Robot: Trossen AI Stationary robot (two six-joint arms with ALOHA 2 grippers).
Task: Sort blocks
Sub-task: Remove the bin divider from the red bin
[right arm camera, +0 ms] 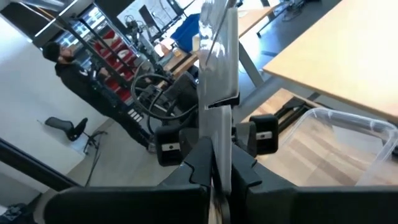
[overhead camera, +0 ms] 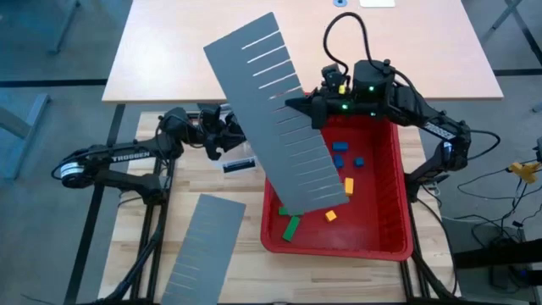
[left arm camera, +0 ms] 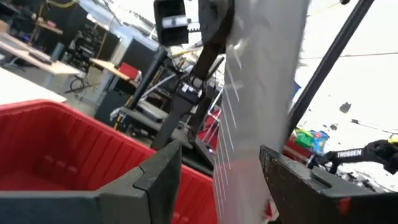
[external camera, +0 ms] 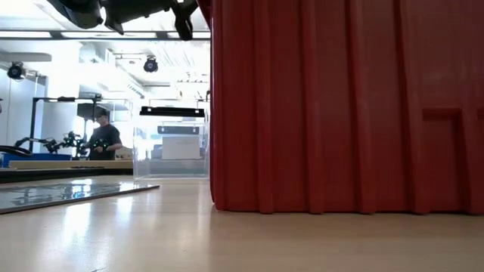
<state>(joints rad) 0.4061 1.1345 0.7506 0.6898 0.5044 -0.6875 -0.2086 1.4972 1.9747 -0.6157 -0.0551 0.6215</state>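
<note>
A long grey slotted divider panel (overhead camera: 284, 119) hangs slanted in the air over the table's middle, its lower end above the red bin (overhead camera: 398, 195). My right gripper (overhead camera: 296, 106) is shut on the panel's right long edge. My left gripper (overhead camera: 237, 135) is open at the panel's left edge, one finger on each side of the sheet (left arm camera: 239, 143), with a gap showing on both sides in the left wrist view. Blue (overhead camera: 339, 148), yellow (overhead camera: 348, 185), orange (overhead camera: 330, 216) and green (overhead camera: 291, 227) blocks lie on the bin's floor. The panel hides others. My right gripper pinches the panel's long edge (right arm camera: 222, 146) between its two fingers, about halfway along the panel. The fingers come in roughly level from the table's right side. The panel stands on edge and tilted, lifted off the table; whether its lower end (overhead camera: 326, 199) touches the bin is hidden.
A second grey divider panel (overhead camera: 199, 250) lies flat at the table's near left. A small clear tub (right arm camera: 348, 146) stands between the arms. The bin's red wall (external camera: 340, 106) fills the low view's right. A person (external camera: 102, 136) works in the room behind.
</note>
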